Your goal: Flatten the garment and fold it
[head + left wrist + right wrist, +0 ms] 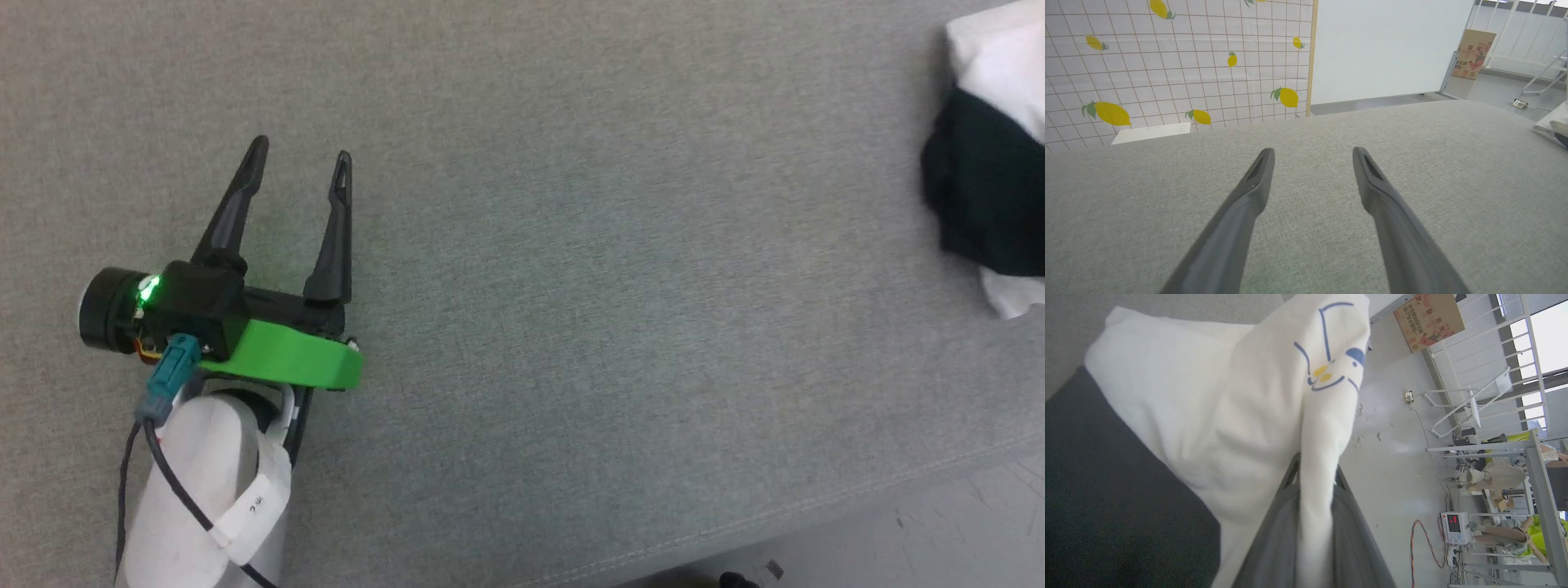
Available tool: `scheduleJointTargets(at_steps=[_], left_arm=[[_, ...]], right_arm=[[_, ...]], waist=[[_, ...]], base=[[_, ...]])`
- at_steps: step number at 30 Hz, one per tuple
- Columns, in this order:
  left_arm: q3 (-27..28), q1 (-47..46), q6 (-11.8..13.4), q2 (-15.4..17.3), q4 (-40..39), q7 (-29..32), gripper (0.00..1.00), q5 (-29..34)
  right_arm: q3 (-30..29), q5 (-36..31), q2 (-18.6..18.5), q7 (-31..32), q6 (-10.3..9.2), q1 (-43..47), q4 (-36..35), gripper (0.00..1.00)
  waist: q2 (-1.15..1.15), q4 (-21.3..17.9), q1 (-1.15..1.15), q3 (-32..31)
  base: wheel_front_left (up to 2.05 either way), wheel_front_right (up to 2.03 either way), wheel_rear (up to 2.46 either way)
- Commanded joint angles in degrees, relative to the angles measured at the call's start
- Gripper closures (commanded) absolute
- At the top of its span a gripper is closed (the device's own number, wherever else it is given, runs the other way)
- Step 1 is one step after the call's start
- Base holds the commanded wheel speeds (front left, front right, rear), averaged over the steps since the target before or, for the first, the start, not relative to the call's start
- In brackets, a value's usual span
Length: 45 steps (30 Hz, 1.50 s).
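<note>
My left gripper (302, 151) hovers over the bare grey fabric surface (612, 286) with its two fingers spread wide and nothing between them. In the head view they point toward 12 o'clock. The shirt (992, 196) sits at 3 o'clock from it, well apart, bunched against the right edge of that view with a black patch between two white ones. Most of it runs out of frame, so I cannot tell its long axis. The part I see stretches roughly from 12 to 6 o'clock.

My right gripper (1316, 469) is the one on the job. In its wrist view the fingers are clamped on a raised ridge of white cloth that runs up between them toward 12 o'clock. A small blue and yellow print (1327, 371) sits further up that ridge. Black cloth fills the 8 o'clock side of that view.

I judge the flattening barely begun, since the shirt is a heap rather than a sheet. The next move is for the right gripper to open and let go of the shirt. The left arm has to travel toward 3 o'clock to find a hold.
</note>
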Motion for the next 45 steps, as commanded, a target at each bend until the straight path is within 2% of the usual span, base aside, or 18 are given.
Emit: scheduleJointTargets(at_steps=[1, 5, 6, 7, 8, 9, 16, 24, 32, 36, 45], left_arm=[[0.06, -1.04, 0.09, 0.59, -0.6, 0.21, 0.0, 0.28], [0.0, -0.78, 0.22, 0.93, -1.22, 0.59, 0.0, 0.13], [-0.04, -0.71, 0.24, 0.95, -1.21, 0.58, 0.0, 0.07], [-0.1, -0.55, 0.28, 0.93, -1.06, 0.5, 0.0, -0.03], [-0.15, -0.4, 0.35, 0.87, -0.94, 0.44, 0.0, -0.12], [-0.24, -0.2, 0.44, 0.72, -0.68, 0.25, 0.0, -0.25], [-0.8, 1.63, 0.94, -0.9, 2.73, -1.86, 0.0, -1.67], [-0.22, 5.46, 1.68, -3.04, 7.65, -3.86, 0.0, -4.59], [0.53, 8.49, 1.8, -4.35, 10.12, -4.26, 0.0, -7.49], [0.54, 9.03, 1.8, -4.73, 11.56, -4.3, 0.0, -8.15], [0.42, 10.72, 1.45, -5.58, 13.61, -4.31, 0.0, -9.19]], right_arm=[[-1.81, -1.17, 0.67, -1.19, -0.12, -1.47, 0.61, 1.0], [-5.68, -4.05, 2.1, -3.64, -0.12, -2.49, 1.9, 1.0], [-6.4, -4.71, 2.42, -4.05, -0.12, -2.61, 2.16, 0.85], [-7.08, -5.64, 2.74, -4.37, -0.12, -2.66, 2.55, 0.58], [-7.71, -6.26, 2.95, -4.45, -0.12, -2.68, 2.84, 0.14], [-8.51, -7.03, 3.21, -4.49, -0.12, -2.61, 3.15, 0.0], [-12.61, -8.67, 4.22, -7.81, -0.12, -0.49, 3.41, 0.0], [-11.64, -1.26, 8.09, -14.7, -0.12, 4.0, 0.3, 0.0], [-5.8, 11.53, 15.23, -19.47, -0.12, 13.21, -10.62, 0.0], [-2.39, 16.17, 16.99, -20.05, -0.12, 18.59, -17.09, 0.0], [-0.92, 20.02, 23.8, -21.69, -0.12, 30.5, -28.99, 0.0]], waist=[[0.0, 1.49, -0.01, 1.73], [0.0, 2.04, -0.01, 1.83], [0.0, 2.13, -0.01, 1.68], [0.0, 2.26, -0.01, 1.26], [0.0, 2.35, -0.01, 0.96], [0.0, 2.49, -0.01, 0.34], [0.0, 4.14, -0.01, -6.08], [0.0, 8.23, -0.01, -16.21], [0.0, 12.74, -0.01, -22.89], [0.0, 14.94, -0.01, -24.7], [0.0, 17.95, -0.01, -27.26]], base=[[0.0, 0.0, 0.0], [0.0, 0.0, 0.0], [0.0, 0.0, 0.0], [0.0, 0.0, 0.0], [0.0, 0.0, 0.0], [0.0, 0.0, 0.0], [0.0, 0.0, 0.0], [0.0, 0.0, 0.0], [0.0, 0.0, 0.0], [0.0, 0.0, 0.0], [0.0, 0.0, 0.0]])
